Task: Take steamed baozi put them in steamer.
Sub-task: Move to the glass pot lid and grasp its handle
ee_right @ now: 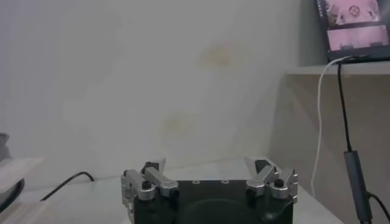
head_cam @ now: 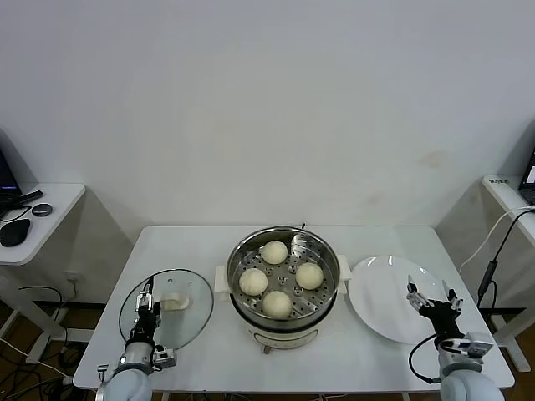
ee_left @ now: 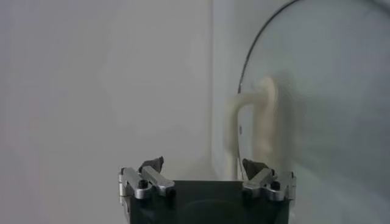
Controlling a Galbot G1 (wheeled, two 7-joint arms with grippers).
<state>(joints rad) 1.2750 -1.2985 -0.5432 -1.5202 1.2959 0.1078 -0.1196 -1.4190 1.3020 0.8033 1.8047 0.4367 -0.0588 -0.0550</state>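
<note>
Head view: four steamed baozi (head_cam: 277,276) already on perforated tray inside steamer (head_cam: 242,305), centre of frame, so loading looks done. White plate (head_cam: 384,305) right of it, bare. Glass lid (head_cam: 188,322) lower left, set aside to keep steamer accessible. Left gripper (head_cam: 147,302) over lid, right gripper (head_cam: 434,299) at plate edge, left moving, right raised. White worktop (head_cam: 184,246), plain wall, side desks.

Left wrist view: jaws released, holding nothing; lid handle (ee_left: 251,125) ahead.

Right wrist view: jaws released, empty; wall, cable (ee_right: 341,109), monitor (ee_right: 353,24) upper right.

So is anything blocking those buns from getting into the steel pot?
Nothing visible does. All four steamed baozi already sit on the steamer's perforated tray. The glass lid lies apart on the table, and the plate is bare.
</note>
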